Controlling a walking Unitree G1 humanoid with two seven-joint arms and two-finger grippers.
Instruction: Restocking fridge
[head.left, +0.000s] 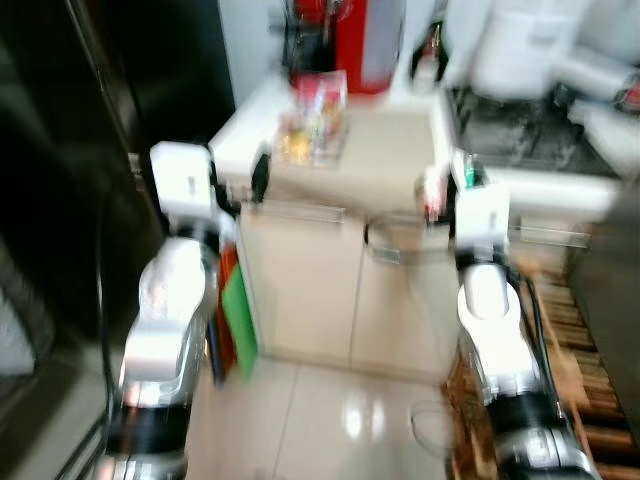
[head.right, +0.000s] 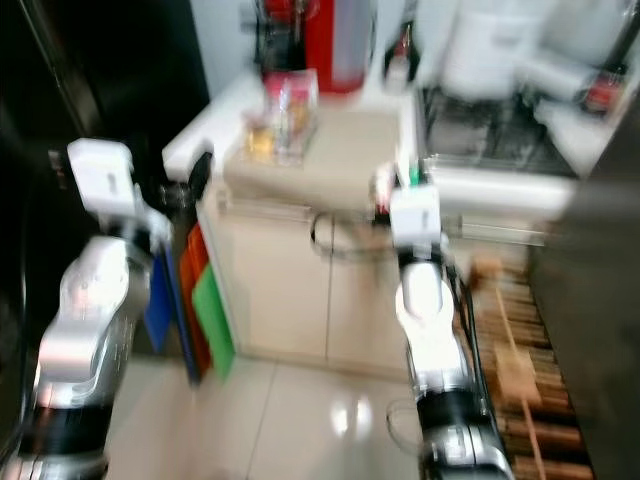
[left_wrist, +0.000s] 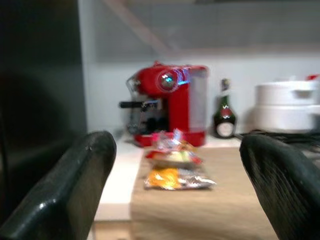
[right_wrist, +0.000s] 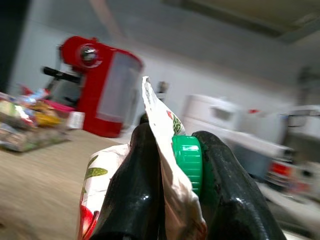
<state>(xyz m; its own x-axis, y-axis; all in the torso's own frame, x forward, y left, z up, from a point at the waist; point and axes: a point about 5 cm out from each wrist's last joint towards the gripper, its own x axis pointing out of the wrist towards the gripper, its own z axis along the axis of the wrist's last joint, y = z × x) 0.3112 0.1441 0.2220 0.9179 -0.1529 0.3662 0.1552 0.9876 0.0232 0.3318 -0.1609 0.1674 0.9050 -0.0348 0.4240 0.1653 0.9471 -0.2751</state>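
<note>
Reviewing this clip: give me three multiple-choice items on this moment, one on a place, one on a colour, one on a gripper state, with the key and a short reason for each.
1. Where is the pile of snack packets?
A. on the beige mat on the counter
B. on the floor
C. on the stove

2. What colour is the cap of the carton in the right gripper?
A. red
B. green
C. blue

3. How is the left gripper?
A. shut on a bottle
B. shut on a packet
C. open, holding nothing

Key: 1 A, the packets lie on the counter before the red coffee machine. 2 B, the cap between the fingers is green. 3 C, its fingers stand wide apart with nothing between.
</note>
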